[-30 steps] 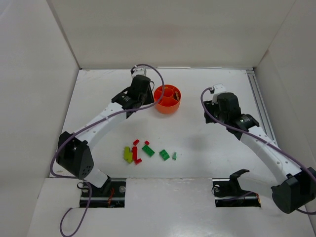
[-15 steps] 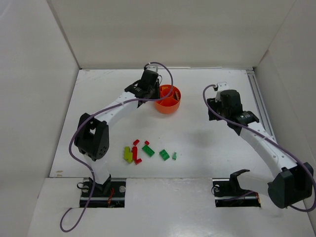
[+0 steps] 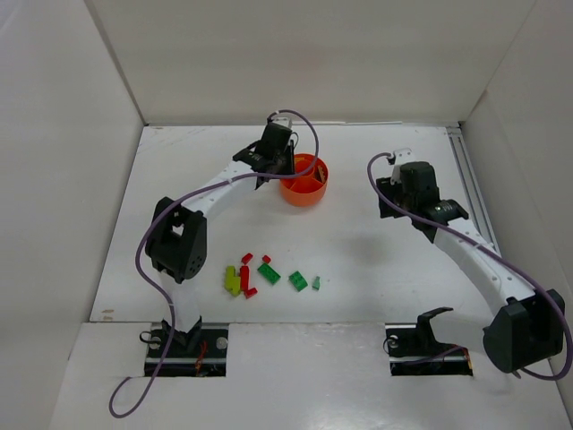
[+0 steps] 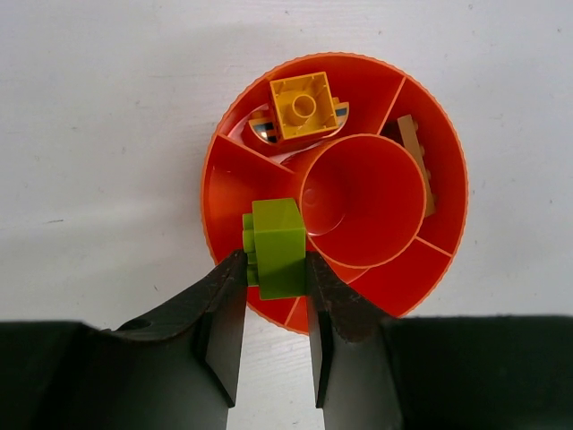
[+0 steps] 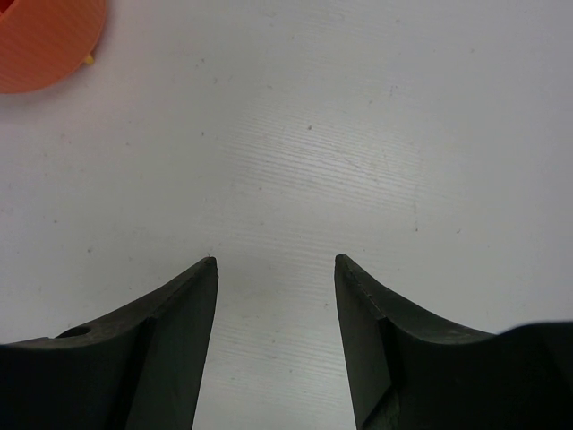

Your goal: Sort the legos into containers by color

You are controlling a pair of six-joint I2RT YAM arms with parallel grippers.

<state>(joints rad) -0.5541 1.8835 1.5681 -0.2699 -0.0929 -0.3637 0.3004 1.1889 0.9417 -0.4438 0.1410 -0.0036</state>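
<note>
My left gripper point(image 4: 274, 260) is shut on a lime lego point(image 4: 279, 246) and holds it above the near-left part of the round orange dish point(image 4: 228, 193). The dish has a central ring and dividing walls; one compartment holds a yellow lego point(image 4: 303, 105), another a brown lego point(image 4: 417, 161). In the top view the left gripper point(image 3: 279, 154) is over the dish point(image 3: 309, 191) at the back middle. Red, green and lime legos point(image 3: 267, 274) lie loose on the table near the front. My right gripper point(image 5: 276, 262) is open and empty over bare table, right of the dish point(image 5: 45, 40).
White walls close in the table on the left, back and right. A metal rail point(image 3: 469, 179) runs along the right edge. The left arm point(image 3: 210, 193) stretches diagonally from its base to the dish.
My left gripper has moved right, from beside the dish's left rim to over the dish, with the lime lego. The right arm shifted slightly to the right.
</note>
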